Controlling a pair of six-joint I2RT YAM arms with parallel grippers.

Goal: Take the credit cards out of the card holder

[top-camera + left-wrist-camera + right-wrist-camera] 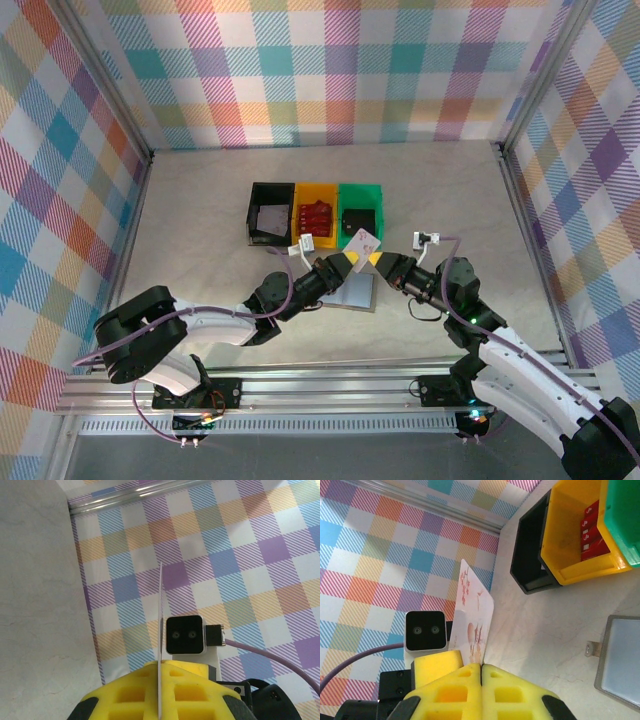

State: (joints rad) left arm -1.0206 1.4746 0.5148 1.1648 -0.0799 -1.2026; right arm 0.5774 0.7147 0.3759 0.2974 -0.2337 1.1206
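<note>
Both arms reach forward and angle inward, meeting nose to nose high above the card holder (352, 292). The left gripper (349, 263) and right gripper (375, 259) are each pinched tight on one white credit card (362, 240), which lies nearly flat between them. Just beyond the card holder sit three bins in a row: the black bin (254, 215) holds a grey flat piece (272, 218), the yellow bin (316, 188) holds red pieces (317, 215), and the green bin (360, 188) holds one dark block (358, 219).
</note>
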